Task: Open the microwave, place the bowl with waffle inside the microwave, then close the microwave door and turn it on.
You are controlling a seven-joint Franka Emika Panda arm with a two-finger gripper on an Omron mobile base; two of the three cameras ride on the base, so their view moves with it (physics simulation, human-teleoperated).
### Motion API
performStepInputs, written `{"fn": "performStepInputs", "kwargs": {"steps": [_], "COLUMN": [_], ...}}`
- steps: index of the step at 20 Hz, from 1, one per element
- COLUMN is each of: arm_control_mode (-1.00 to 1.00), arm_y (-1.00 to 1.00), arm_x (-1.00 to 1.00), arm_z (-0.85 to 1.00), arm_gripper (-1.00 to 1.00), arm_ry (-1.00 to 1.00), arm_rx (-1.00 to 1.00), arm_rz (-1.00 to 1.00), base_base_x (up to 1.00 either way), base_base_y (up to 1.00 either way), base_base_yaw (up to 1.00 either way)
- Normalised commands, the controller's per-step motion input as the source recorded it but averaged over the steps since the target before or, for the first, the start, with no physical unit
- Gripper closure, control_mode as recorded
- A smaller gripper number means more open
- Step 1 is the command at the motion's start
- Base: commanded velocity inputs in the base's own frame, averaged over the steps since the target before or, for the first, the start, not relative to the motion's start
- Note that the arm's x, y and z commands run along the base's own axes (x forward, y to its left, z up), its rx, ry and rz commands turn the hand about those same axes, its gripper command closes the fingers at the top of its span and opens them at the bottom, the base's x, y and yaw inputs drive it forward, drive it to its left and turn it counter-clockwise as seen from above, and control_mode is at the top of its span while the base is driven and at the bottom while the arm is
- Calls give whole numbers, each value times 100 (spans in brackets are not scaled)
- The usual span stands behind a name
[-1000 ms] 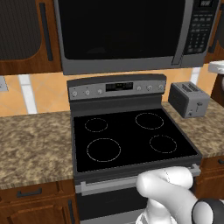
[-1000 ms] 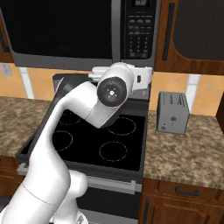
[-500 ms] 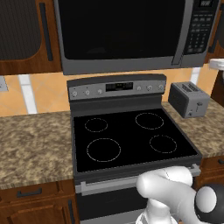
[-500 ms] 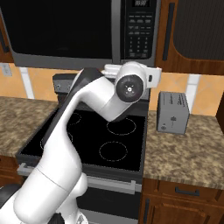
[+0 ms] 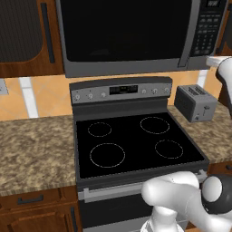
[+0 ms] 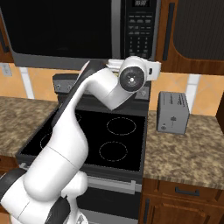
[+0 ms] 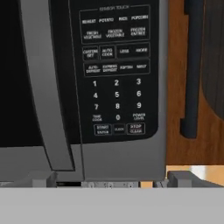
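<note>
Microwave [image 5: 127, 34] top cut off; button panel [image 7: 114, 74] labels mostly readable.

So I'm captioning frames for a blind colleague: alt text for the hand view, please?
Close-up of the microwave, its black button panel facing the camera and the grey door handle at left. A brown wooden cabinet with a dark handle stands at right.

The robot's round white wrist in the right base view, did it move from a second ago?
Yes. The wrist has swung to the right and a bit closer to the toaster, ending below the microwave's button panel.
</note>
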Motion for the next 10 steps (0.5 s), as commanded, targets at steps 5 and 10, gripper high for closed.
{"fn": "performStepInputs", "kwargs": {"steps": [5, 10], "arm_control_mode": [-100, -100], "arm_y": [0, -4], "arm_x": [48, 36], "arm_z": [-10, -21], "arm_gripper": [-100, -100], "arm_ry": [0, 0], "arm_rx": [0, 0], "arm_rz": [0, 0], "base_base_x": [0, 0], "base_base_y": [0, 0], "base_base_yaw": [0, 0]}}
